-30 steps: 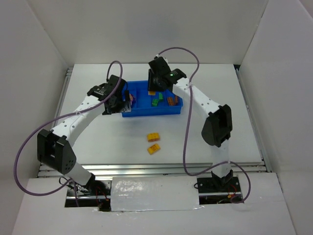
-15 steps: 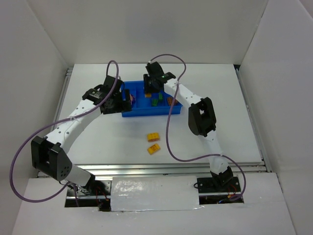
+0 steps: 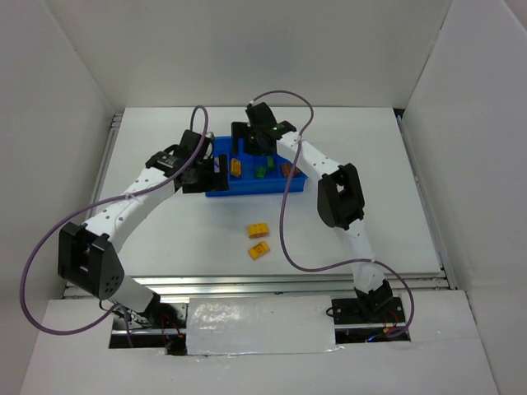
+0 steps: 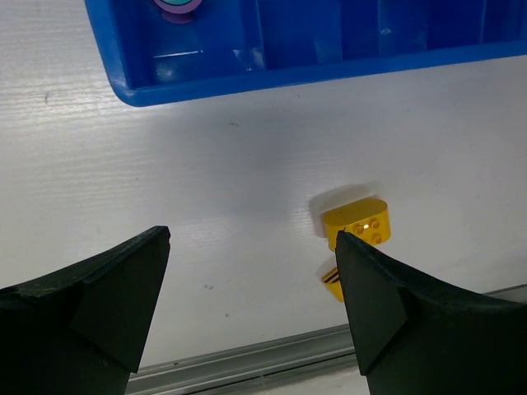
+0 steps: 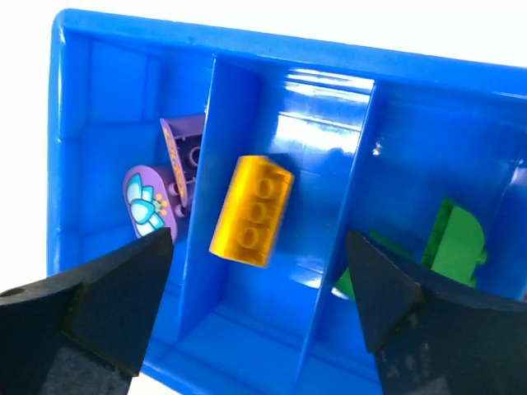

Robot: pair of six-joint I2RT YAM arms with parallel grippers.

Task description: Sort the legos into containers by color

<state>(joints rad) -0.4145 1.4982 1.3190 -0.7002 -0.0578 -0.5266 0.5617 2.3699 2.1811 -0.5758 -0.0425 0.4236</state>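
Observation:
The blue tray point(image 3: 298, 188) lies at the table's middle back. My right gripper point(image 3: 248, 150) hovers open over it, and a yellow-orange brick point(image 5: 251, 211) lies loose in the second compartment under the jaws point(image 5: 259, 239). Two purple pieces point(image 5: 177, 156) rest in the end compartment, green bricks point(image 5: 454, 239) in the third, and brown ones point(image 3: 288, 169) farther right. My left gripper point(image 3: 212, 174) stands open and empty at the tray's left end point(image 4: 132, 86). Two yellow bricks point(image 3: 259, 231) point(image 3: 258, 250) lie on the table in front of the tray, with the nearer-to-tray one point(image 4: 358, 224) beside the left gripper's right finger.
White walls close in the table on three sides. A metal rail point(image 4: 247, 362) runs along the table's near edge. Purple cables loop from both arms above the work area.
My right gripper has opened and let go of the yellow-orange brick, which now lies in the tray's second compartment. The left arm shifted slightly right along the tray's left end.

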